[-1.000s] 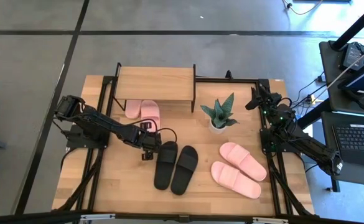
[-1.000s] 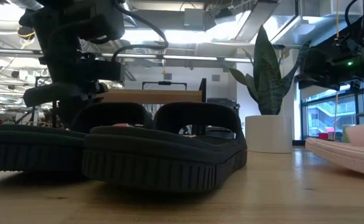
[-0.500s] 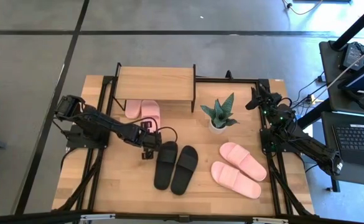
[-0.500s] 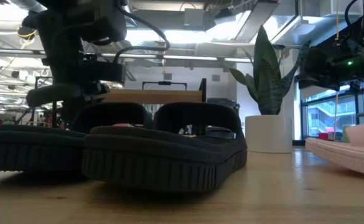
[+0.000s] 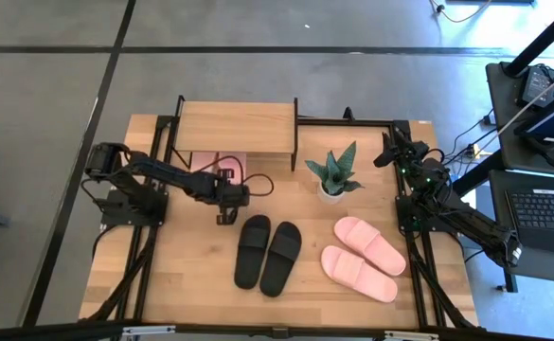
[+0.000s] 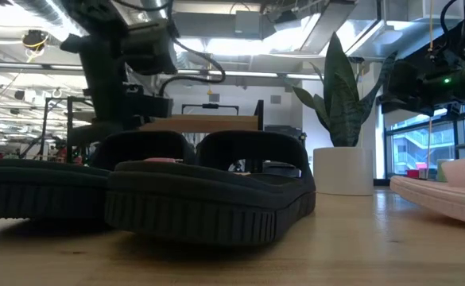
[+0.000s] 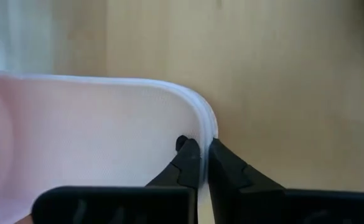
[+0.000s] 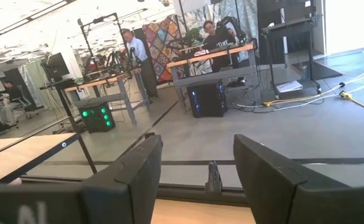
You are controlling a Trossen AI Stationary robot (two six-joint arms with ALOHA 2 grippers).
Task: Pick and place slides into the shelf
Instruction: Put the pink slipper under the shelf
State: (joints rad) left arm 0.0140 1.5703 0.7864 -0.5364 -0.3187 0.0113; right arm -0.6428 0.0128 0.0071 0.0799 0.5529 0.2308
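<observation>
My left gripper [image 7: 201, 152] points down at the front of the shelf [image 5: 237, 123] and is shut on a light pink slide [image 7: 94, 137]. That slide and its mate [image 5: 205, 163] lie on the table, partly under the shelf's wood top board. Two black slides [image 5: 267, 251] lie side by side in the middle of the table, soles down. Another pink pair [image 5: 366, 256] lies to their right. My right gripper [image 8: 197, 146] waits open above the table's far right corner [image 5: 395, 152], touching nothing. My left gripper pinches the pink slide's rounded sole edge [image 7: 205, 127] between its two fingertips, coming from above and pointing down. The thin edge runs down into the narrow gap between the fingers. The slide appears to lie flat on the table; the high view's arm hides the spot.
A potted snake plant [image 5: 333, 175] in a white pot stands right of the shelf. The black table frame [image 5: 168, 142] runs along the shelf's sides. Bare wood lies near the front edge [image 5: 191, 294]. People and desks show in the room beyond.
My left gripper has moved from beside the far end of the left black slide toward the table's far edge, ending at the pink slides in front of the shelf. The black slides have stayed where they were.
</observation>
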